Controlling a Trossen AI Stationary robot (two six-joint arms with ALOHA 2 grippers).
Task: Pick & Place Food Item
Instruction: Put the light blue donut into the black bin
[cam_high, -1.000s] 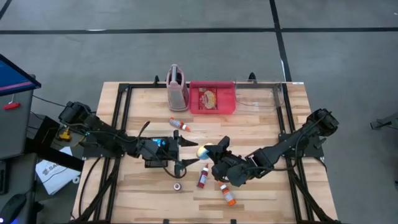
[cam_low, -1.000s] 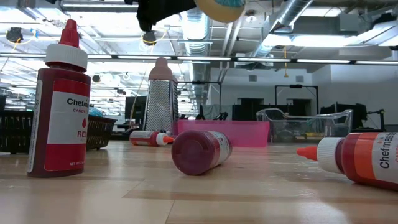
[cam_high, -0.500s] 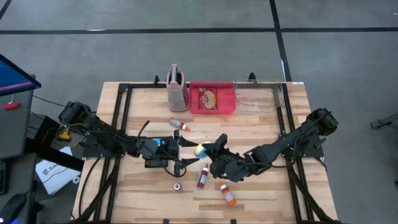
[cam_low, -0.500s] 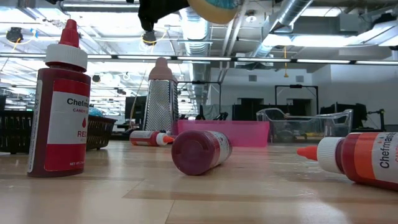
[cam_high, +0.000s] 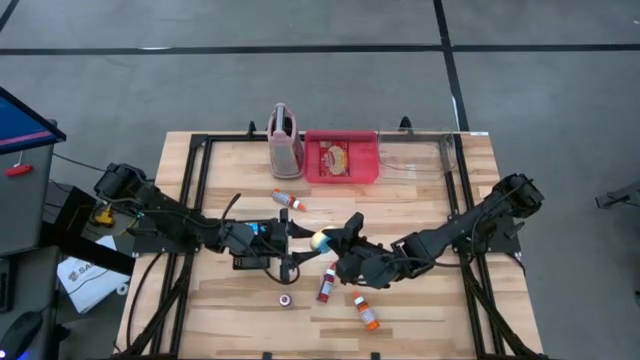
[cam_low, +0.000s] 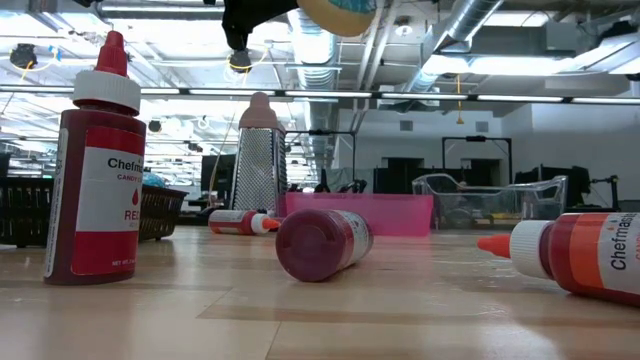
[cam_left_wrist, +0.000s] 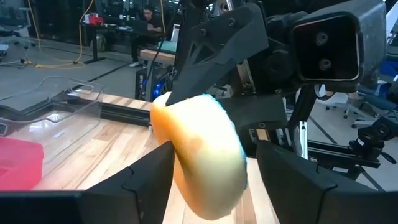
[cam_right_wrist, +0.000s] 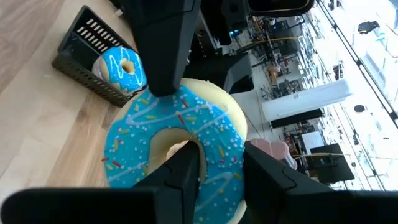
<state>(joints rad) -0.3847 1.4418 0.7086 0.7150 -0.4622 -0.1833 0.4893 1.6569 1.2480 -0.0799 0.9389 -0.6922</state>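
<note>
A donut (cam_high: 321, 240) with blue sprinkled icing and a pale underside hangs above the table's middle, between my two grippers. My right gripper (cam_high: 337, 243) comes in from the right and is shut on it. My left gripper (cam_high: 302, 250) faces it from the left, open. Its fingers stand either side of the donut (cam_left_wrist: 205, 162), one (cam_right_wrist: 161, 56) across the iced face, the other by the pale underside. In the low view the donut (cam_low: 335, 12) shows only at the picture's top edge. My right gripper holds the donut's ring (cam_right_wrist: 221, 155) with one finger (cam_right_wrist: 186, 171) in the hole and the other (cam_right_wrist: 267, 180) outside the rim. It comes nearly level from the table's right. The donut stands tilted on edge, lifted clear of the table. My left gripper's fingers stand close against the donut; I cannot tell whether they touch it.
Red sauce bottles lie below the grippers (cam_high: 326, 285), to the near right (cam_high: 366, 312) and farther back (cam_high: 288, 199); one stands upright (cam_low: 95, 170). At the far edge are a grater (cam_high: 285, 140), a red tray (cam_high: 340, 158) and a clear bin (cam_high: 415, 155). A black basket (cam_right_wrist: 102, 62) holds another blue donut.
My right gripper has carried the donut a little toward the table's left, farther in between my left gripper's fingers. The donut stays lifted and tilted.
</note>
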